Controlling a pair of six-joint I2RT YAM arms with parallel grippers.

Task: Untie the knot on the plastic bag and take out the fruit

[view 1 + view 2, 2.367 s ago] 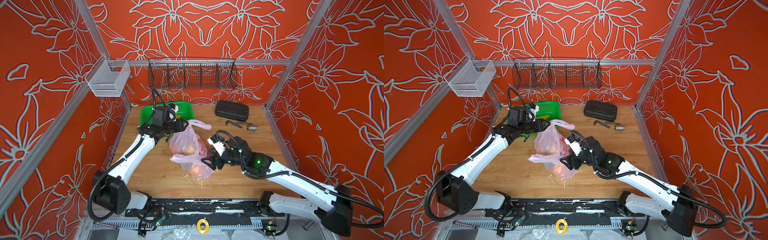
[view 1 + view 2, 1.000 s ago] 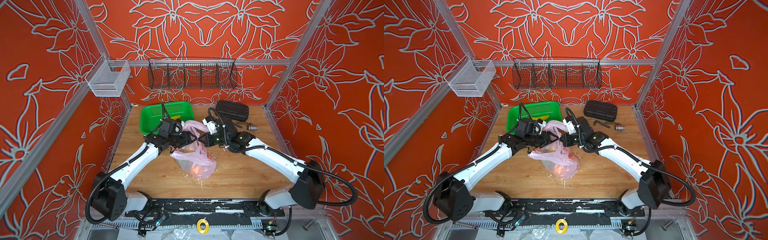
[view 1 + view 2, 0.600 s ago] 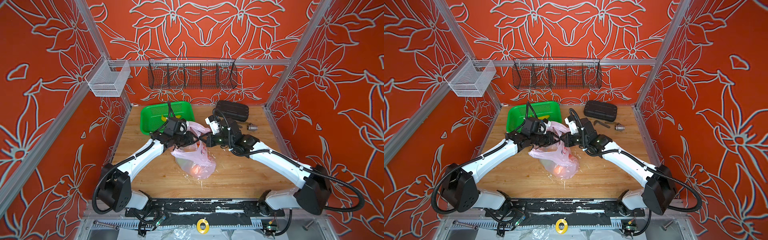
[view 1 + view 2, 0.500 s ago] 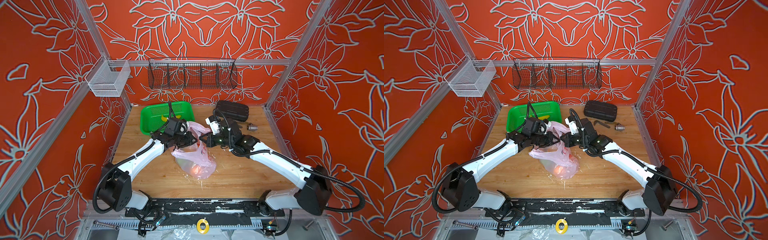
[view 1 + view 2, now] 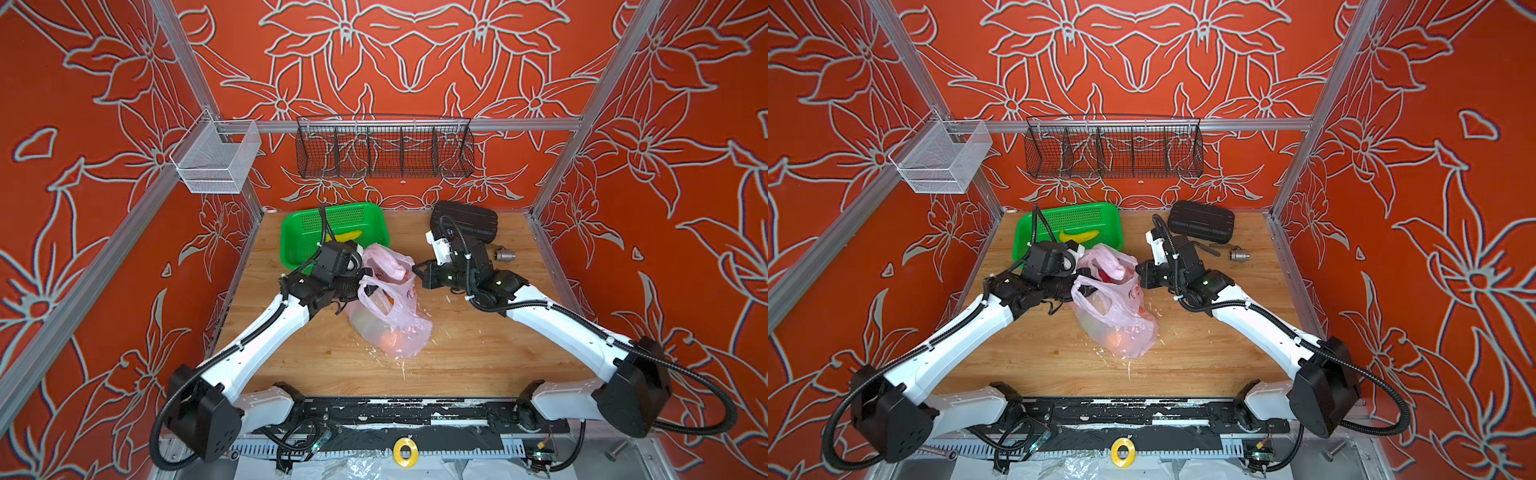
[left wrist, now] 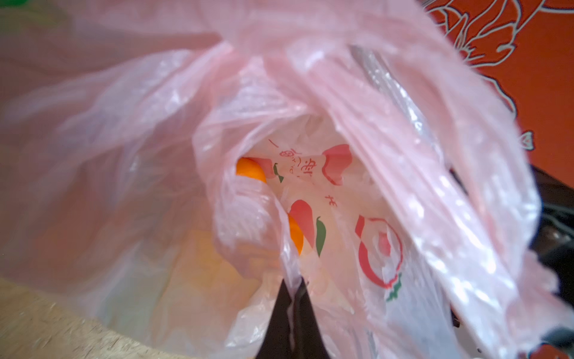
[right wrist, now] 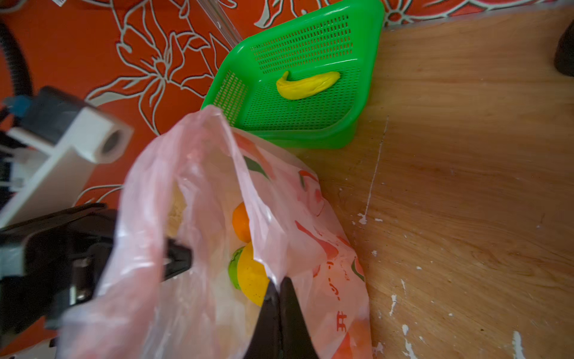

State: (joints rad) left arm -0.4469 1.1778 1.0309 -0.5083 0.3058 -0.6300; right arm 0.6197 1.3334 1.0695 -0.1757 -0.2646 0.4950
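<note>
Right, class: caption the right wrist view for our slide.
Right end effector pinching the plastic bag, fruit inside, green basket nearby.

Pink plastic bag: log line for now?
left gripper: shut on translucent pink plastic bag | right gripper: shut on bag | round orange fruit: inside bag

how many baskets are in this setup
3. A white mesh basket hangs on the left rail, a black wire basket hangs on the back rail, and a green plastic basket sits on the table, back left. None seems hidden.

Arms: white shells (image 5: 266, 332), black joints (image 5: 631, 386).
Cables: black corrugated hoses (image 5: 733, 415).
Wrists: white camera mounts (image 5: 438, 247).
Tools: left tool (image 6: 290, 298), right tool (image 7: 278, 289), black tapering fingers (image 7: 293, 323).
Base: black rail (image 5: 399, 411), paint scuffed white.
</note>
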